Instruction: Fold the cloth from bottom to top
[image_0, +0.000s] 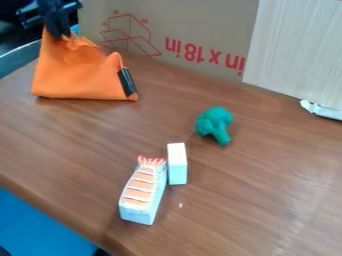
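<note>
At the upper left, the black gripper (60, 34) is shut on the top edge of the orange cloth (79, 75). The cloth hangs from it in a raised, bunched sheet, with its lower edge against the brown table. A black patch (127, 82) shows at the cloth's right corner. Part of the cloth's top is hidden behind the gripper.
A green toy broccoli (214, 124) lies right of centre. Nearer the front are a toy shrimp sushi (143, 190) and a small white block (177, 163), side by side. A cardboard panel (220, 30) stands along the back of the wooden table (267, 200).
</note>
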